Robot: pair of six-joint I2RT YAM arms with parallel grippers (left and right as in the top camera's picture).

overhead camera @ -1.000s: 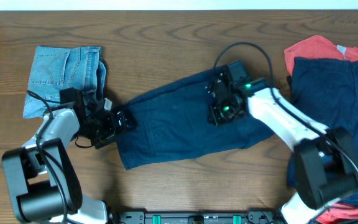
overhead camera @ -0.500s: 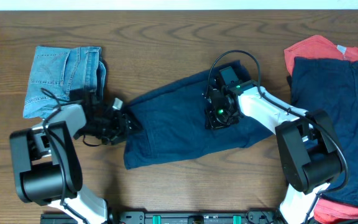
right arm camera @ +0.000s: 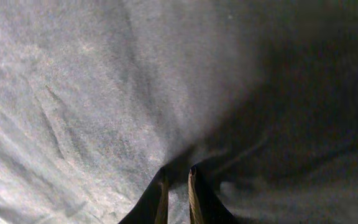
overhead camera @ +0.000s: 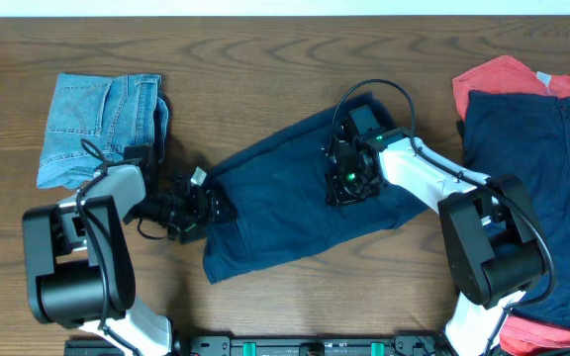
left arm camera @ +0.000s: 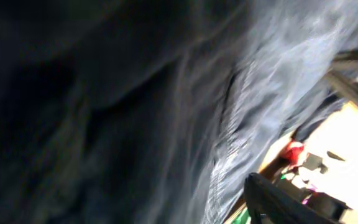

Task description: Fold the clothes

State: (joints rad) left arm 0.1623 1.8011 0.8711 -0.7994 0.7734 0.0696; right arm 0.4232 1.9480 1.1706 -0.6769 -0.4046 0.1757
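Note:
The dark navy shorts (overhead camera: 285, 203) lie spread slantwise across the middle of the table. My right gripper (overhead camera: 349, 180) sits on their upper right part. In the right wrist view its jaws (right arm camera: 178, 169) stand almost together, with a small ridge of the cloth (right arm camera: 104, 93) pinched between the tips. My left gripper (overhead camera: 209, 203) is at the shorts' left edge, touching the cloth. The left wrist view is filled with blurred navy fabric (left arm camera: 135, 106), and only one finger (left arm camera: 278, 202) shows, so its jaws cannot be judged.
A folded light-blue denim garment (overhead camera: 102, 114) lies at the far left. At the right edge a navy garment (overhead camera: 532, 148) lies on a coral-red one (overhead camera: 503, 74). The arm bases and a black rail (overhead camera: 305, 346) line the front of the wooden table (overhead camera: 265, 49).
My left gripper has slid right into the shorts' left edge, and that edge has shifted right and down. My right gripper moved slightly left early on, then stayed put.

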